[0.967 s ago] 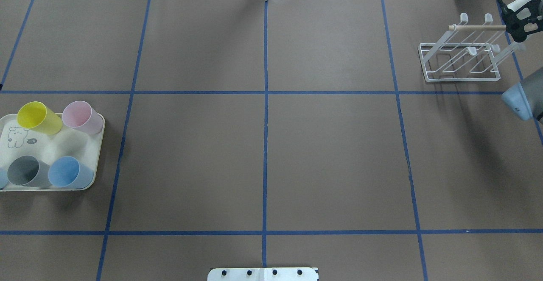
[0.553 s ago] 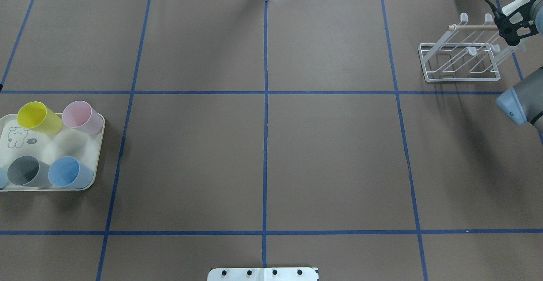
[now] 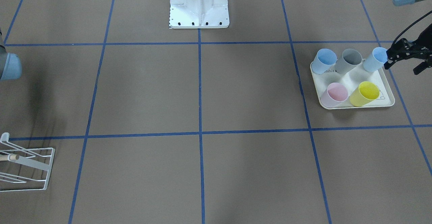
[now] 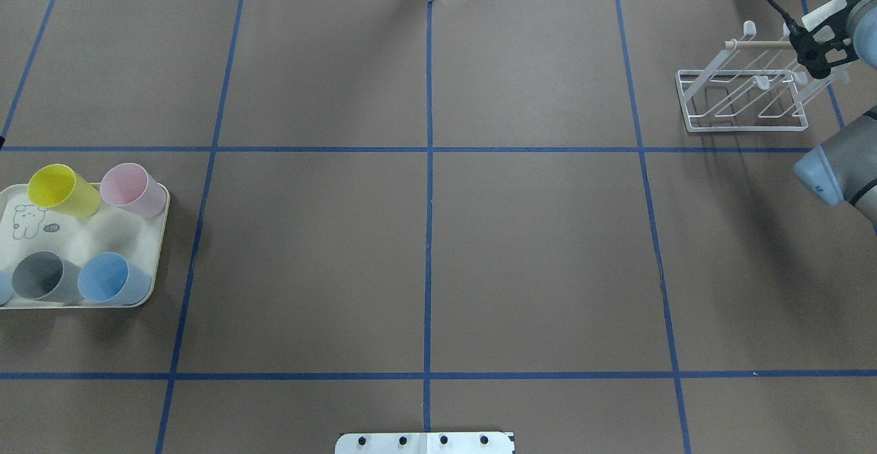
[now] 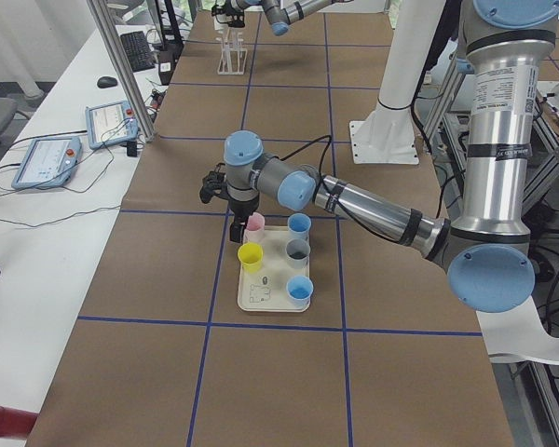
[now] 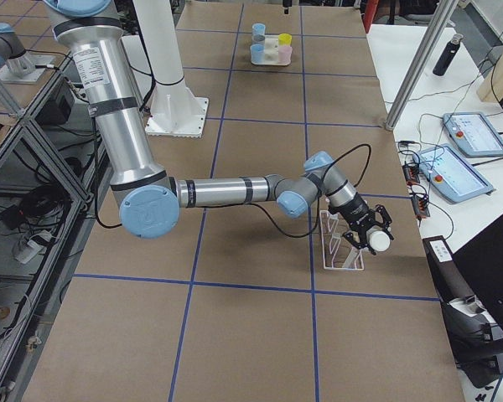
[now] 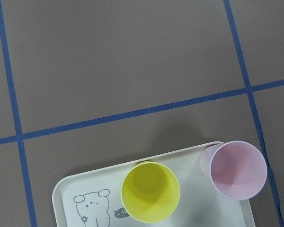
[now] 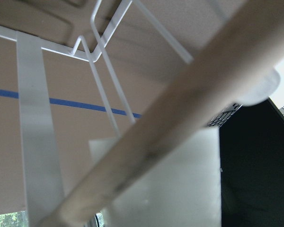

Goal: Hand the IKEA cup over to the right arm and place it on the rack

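My right gripper (image 6: 367,236) is shut on a white IKEA cup (image 6: 379,241) right at the far end of the white wire rack (image 4: 743,108). In the right wrist view the cup (image 8: 170,189) sits just behind the rack's wooden dowel (image 8: 180,109), and the thin rails (image 8: 104,61) run beyond it. I cannot tell if cup and rack touch. My left gripper (image 3: 403,63) hovers open and empty at the outer edge of the cream tray (image 3: 388,92), beside a light blue cup (image 3: 374,59).
The rabbit-print tray (image 4: 154,248) at the table's left holds a yellow cup (image 4: 58,190), a pink cup (image 4: 133,189), a grey cup (image 4: 41,276) and two blue cups (image 4: 109,277). Blue tape lines grid the brown table. The robot base (image 3: 199,4) stands mid-edge.
My right gripper, with the cup, has shifted left toward the rack's dowel end, and its elbow has followed. The tray and its cups have not moved.
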Robot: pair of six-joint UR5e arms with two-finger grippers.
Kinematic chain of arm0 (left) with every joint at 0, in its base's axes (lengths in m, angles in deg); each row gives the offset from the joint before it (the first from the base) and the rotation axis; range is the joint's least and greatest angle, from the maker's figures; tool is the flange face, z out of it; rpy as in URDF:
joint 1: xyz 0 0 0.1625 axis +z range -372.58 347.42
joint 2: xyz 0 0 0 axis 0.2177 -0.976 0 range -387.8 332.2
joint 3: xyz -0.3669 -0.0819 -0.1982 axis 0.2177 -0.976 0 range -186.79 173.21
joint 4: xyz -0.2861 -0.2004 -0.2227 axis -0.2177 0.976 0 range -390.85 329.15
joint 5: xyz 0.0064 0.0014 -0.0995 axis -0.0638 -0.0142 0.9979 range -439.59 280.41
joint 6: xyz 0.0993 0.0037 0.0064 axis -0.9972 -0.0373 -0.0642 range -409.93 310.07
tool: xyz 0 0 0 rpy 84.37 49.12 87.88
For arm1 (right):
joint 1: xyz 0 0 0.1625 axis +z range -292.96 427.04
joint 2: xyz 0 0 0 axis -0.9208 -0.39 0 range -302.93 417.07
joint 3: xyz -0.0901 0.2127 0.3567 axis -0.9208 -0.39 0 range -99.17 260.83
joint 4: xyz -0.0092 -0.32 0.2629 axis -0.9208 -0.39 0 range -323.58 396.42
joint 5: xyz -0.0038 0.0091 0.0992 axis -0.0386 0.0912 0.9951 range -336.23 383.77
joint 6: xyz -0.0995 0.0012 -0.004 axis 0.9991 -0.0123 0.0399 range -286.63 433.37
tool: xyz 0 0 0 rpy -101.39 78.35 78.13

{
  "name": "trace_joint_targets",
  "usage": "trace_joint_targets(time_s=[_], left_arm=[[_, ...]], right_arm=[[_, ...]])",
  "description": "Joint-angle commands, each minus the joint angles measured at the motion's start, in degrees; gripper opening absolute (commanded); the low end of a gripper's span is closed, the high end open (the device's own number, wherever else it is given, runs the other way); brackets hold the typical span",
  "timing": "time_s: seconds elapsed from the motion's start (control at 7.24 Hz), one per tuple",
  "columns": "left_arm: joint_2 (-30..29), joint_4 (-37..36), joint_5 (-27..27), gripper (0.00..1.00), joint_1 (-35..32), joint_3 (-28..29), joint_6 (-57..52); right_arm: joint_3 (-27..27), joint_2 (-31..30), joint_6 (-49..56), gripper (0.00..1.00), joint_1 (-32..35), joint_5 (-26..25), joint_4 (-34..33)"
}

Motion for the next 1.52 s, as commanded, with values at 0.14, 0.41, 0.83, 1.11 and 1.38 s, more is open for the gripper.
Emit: trace_joint_targets(time_s=[0.14,0.41,0.83,1.11,1.38], left_arm=[[0.0,0.0,0.1,1.0,0.0,0.0,0.0],[0.0,0.0,0.1,1.0,0.0,0.0,0.0],[0.1,0.4,-0.2,1.0,-0.2,-0.5,-0.1],[0.1,0.5,-0.6,1.0,-0.2,-1.1,-0.2],[0.1,0.5,-0.6,1.0,-0.3,-1.2,-0.2]], right_arm=[[0.3,0.0,-0.9,0.98,-0.4,-0.6,0.1],[0.4,0.0,-0.9,0.99,-0.4,-0.6,0.1],[2.1,0.9,-3.8,0.99,-0.3,1.7,0.0],[5.3,0.6,-14.1,0.99,1.3,10.9,-1.8],[19.7,-0.1,-25.5,0.99,1.6,18.9,-17.4]])
